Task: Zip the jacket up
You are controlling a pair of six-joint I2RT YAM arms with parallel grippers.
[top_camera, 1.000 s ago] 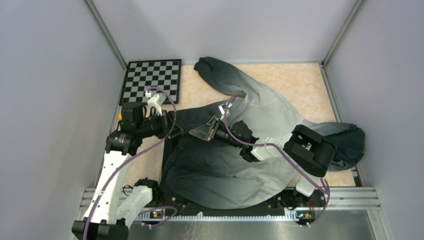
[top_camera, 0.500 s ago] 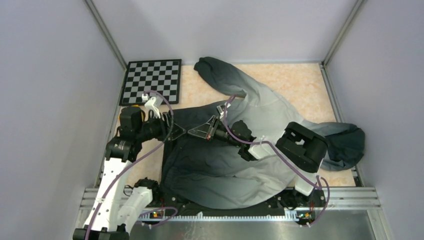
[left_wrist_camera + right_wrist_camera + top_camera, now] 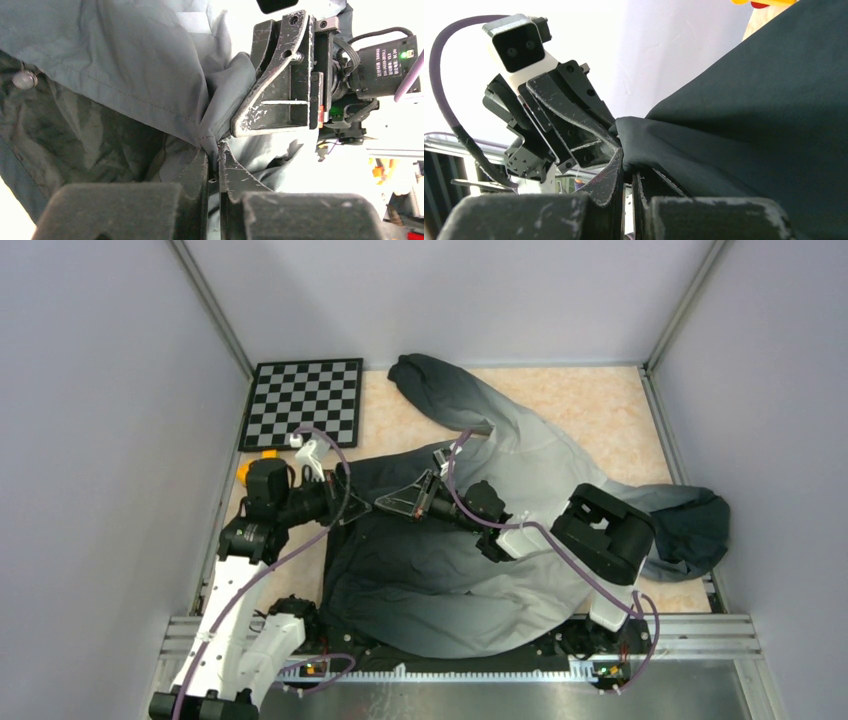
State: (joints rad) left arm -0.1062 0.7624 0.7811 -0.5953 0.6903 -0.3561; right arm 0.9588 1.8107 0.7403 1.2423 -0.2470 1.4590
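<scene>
Currently left gripper (image 3: 214, 154) and right gripper (image 3: 628, 172), tip to tip, each pinch the jacket (image 3: 450, 580) edge; hold fabric taut between them.

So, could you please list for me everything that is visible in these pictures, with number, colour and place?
jacket: one, dark charcoal fading to light grey, spread over the middle of the table, one sleeve reaching to the far edge.
checkerboard: one, black and white, lying flat in the far left corner.
small object: one, yellow-orange, at the left edge beside the left arm; what it is cannot be told.
table: one, pale beige and mottled.
walls: grey, on three sides.
rail: one, silver metal, along the near edge.
left gripper: one, black, shut on a jacket edge, left of centre.
right gripper: one, black, shut on the dark fabric, tip to tip with the left one.
</scene>
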